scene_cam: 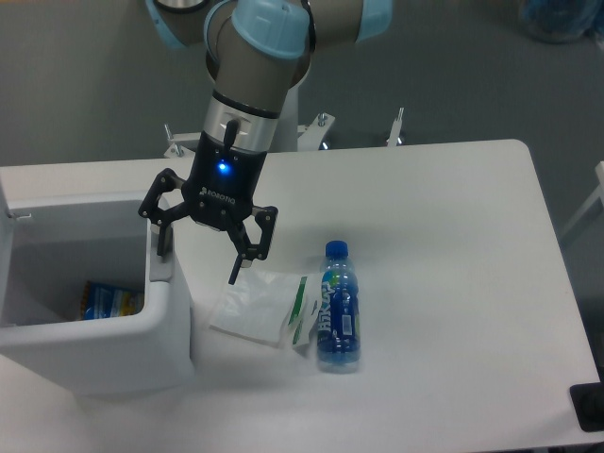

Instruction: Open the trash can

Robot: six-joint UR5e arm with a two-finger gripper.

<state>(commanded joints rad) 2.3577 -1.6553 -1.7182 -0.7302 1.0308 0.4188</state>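
The white trash can [160, 326] stands at the table's left edge. Its lid has sprung up out of the opening, and the inside shows a blue and yellow packet [109, 300]. The grey push tab [162, 262] sits on the bin's right rim. My gripper [198, 255] is open, its fingers spread wide. The left finger [162, 234] rests on the tab and the right finger [238, 260] hangs over the table beside the bin.
A white plastic pouch with green print [262, 308] lies just right of the bin. A blue bottle [338, 307] lies beside it, cap pointing away. The white table [444, 245] stretches to the right. Metal clamps [396, 127] stand at its back edge.
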